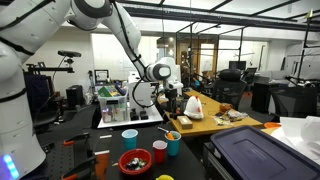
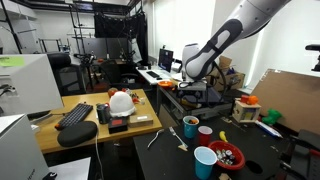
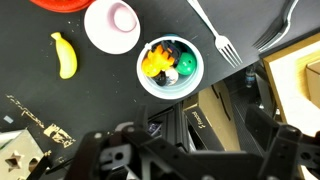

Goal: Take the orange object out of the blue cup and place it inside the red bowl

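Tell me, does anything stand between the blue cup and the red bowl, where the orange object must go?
Yes. In an exterior view the small red cup stands between the blue cup and the red bowl. The orange object probably has to be lifted over it or carried around it.

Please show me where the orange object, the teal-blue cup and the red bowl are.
orange object point(image 3: 152, 64), wrist view, its top surface
teal-blue cup point(image 3: 199, 70), wrist view, its right rim
red bowl point(image 1: 134, 169), an exterior view, its near wall
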`<state>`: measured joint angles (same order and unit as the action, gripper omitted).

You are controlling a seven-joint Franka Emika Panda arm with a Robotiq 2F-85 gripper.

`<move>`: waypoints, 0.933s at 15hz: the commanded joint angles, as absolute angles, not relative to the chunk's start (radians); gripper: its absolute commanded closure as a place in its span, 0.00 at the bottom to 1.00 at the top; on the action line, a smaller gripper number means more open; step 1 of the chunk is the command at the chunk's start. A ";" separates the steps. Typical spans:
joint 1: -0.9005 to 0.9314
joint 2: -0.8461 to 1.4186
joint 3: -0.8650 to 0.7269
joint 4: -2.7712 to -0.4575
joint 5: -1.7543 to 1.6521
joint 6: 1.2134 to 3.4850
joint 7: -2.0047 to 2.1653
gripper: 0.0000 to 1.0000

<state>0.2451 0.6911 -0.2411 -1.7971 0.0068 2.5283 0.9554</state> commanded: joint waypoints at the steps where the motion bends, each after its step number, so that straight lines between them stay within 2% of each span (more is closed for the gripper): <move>1: 0.222 0.696 -0.219 -1.786 -0.007 2.518 0.973 0.00; 14: 0.139 0.826 -0.192 -1.669 0.070 2.484 0.987 0.00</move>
<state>0.1617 0.7925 -0.2089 -1.7208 0.0437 2.5242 0.9554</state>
